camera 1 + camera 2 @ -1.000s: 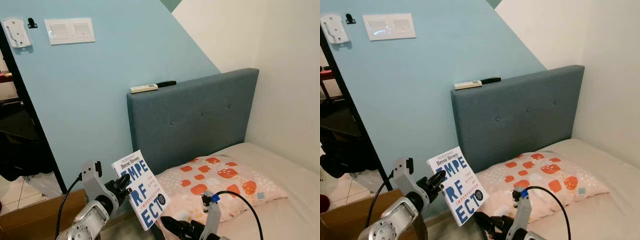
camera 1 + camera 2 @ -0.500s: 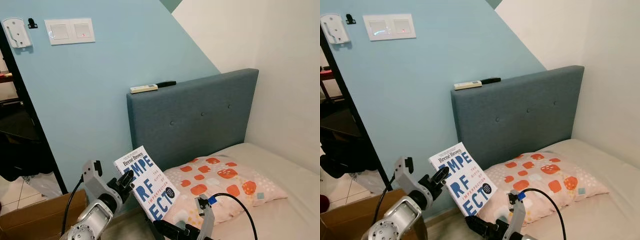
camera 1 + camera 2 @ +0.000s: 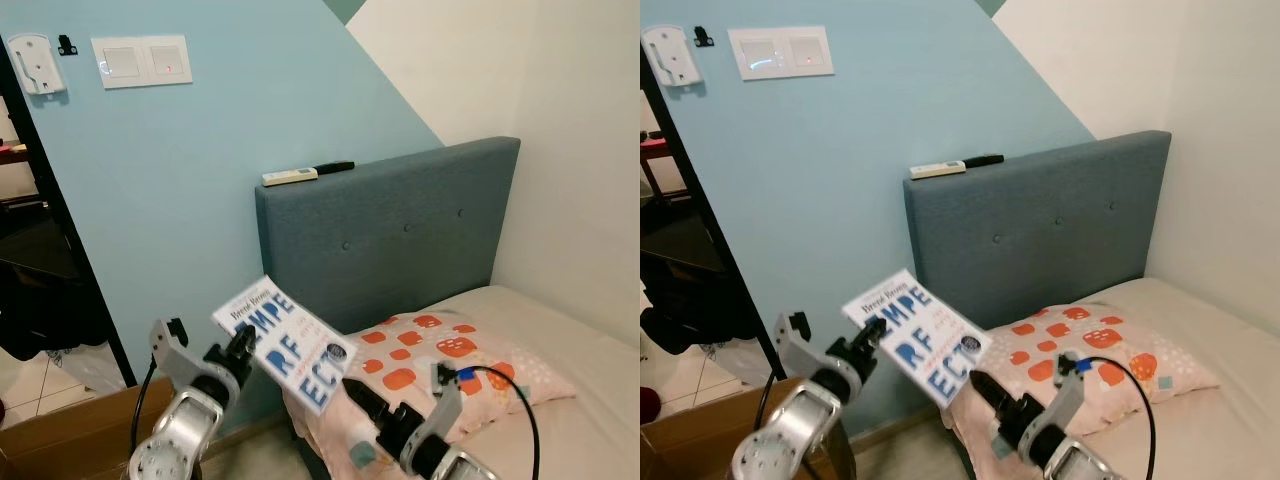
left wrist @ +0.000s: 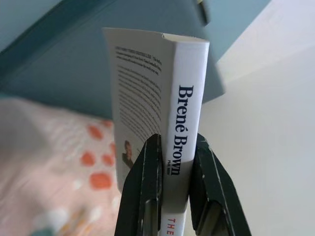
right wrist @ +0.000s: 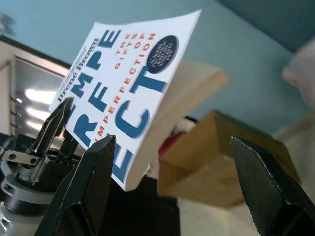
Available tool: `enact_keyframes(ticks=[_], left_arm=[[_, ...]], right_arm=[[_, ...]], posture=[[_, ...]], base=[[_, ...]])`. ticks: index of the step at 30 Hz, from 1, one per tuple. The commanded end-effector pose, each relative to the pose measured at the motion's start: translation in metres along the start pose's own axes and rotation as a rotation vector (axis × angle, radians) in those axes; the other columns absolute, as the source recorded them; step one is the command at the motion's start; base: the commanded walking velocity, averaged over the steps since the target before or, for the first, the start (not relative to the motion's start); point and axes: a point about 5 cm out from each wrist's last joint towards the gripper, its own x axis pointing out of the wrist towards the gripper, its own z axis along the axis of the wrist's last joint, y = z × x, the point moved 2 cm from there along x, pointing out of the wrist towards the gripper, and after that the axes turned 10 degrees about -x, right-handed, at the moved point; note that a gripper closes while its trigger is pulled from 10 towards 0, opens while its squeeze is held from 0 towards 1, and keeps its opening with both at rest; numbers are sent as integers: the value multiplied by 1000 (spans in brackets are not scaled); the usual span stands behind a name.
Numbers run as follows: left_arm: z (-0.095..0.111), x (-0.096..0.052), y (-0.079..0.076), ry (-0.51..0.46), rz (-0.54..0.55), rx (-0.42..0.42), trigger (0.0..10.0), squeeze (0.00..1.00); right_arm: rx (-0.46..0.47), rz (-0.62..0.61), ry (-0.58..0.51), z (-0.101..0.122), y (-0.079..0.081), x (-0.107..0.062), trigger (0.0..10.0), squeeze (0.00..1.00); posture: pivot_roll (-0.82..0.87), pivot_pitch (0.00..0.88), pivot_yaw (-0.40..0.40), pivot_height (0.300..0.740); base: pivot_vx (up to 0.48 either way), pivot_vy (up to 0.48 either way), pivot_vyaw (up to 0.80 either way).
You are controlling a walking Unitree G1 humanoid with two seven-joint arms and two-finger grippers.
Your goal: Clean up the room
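Evidently the book has been tipped flatter than it was a moment ago, its cover now facing more upward, and the right gripper has been raised from low beside the pillow to just under the book's lower corner. The book is held in the air between the bed's headboard and the cardboard box, clamped at the spine by the left gripper, whose fingers are pressed against both covers. A handover between the arms is judged to be under way, so the book is not yet put away. In the right wrist view the right gripper's fingers are seen spread wide with the book's loose page edge ahead of them, apart from it. The spine text and back cover are shown in the left wrist view, whereas the front cover is seen from the head.
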Motion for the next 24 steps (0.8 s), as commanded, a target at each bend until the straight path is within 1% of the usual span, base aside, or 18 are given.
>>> enact_keyframes(ticks=[1,3,5,7,8,9,11,12,13,14,15,16,20,22,23,24], left_arm=[[1,3,-9,-7,-48,-46,10000,0],[1,3,-9,-7,-48,-46,10000,0],[-3,3,-13,34,-80,-29,10000,0],[-3,3,-13,34,-80,-29,10000,0],[-5,2,-13,53,-85,-14,10000,0],[-5,1,-11,57,-81,3,10000,0],[-5,1,-11,57,-81,3,10000,0],[-4,0,-9,49,-69,16,10000,0],[-4,0,-9,49,-69,16,10000,0],[0,0,-6,27,-54,19,10000,0],[0,0,-6,27,-54,19,10000,0],[4,0,-4,12,-43,13,10000,0],[5,0,-3,10,-38,4,10000,0],[1,0,-4,38,-47,-16,10000,0],[1,0,-4,38,-47,-16,10000,0],[-1,-1,-4,52,-53,-23,10000,0]], right_arm=[[33,20,-46,8,3,2,10000,0],[33,20,-46,8,3,2,10000,0],[60,30,-67,15,7,5,10000,0],[60,30,-67,15,7,5,10000,0],[78,50,-75,18,11,6,10000,0],[112,102,-87,22,18,7,10000,0],[112,102,-87,22,18,7,10000,0],[146,161,-96,25,25,6,10000,0],[146,161,-96,25,25,6,10000,0],[170,217,-91,25,31,4,10000,0],[170,217,-91,25,31,4,10000,0],[180,247,-83,25,35,3,10000,0],[184,259,-73,24,36,2,10000,0],[230,240,-77,24,33,6,10000,0],[230,240,-77,24,33,6,10000,0],[254,230,-84,24,31,7,10000,0]], posture=[[-39,64,66,740],[-39,64,66,740],[-38,67,70,740],[-38,67,70,740],[-36,68,69,740],[-33,68,69,740],[-33,68,69,740],[-31,68,69,740],[-31,68,69,740],[-31,68,70,740],[-31,68,70,740],[-32,68,69,740],[-32,69,69,740],[-29,71,72,740],[-29,71,72,740],[-29,71,72,740]], base=[[0,0,0],[0,0,0],[0,0,0],[0,0,0],[0,0,0],[0,0,0],[0,0,0],[0,0,0],[0,0,0],[0,0,0],[0,0,0],[0,0,0],[0,0,0],[0,0,0],[0,0,0],[0,0,0]])
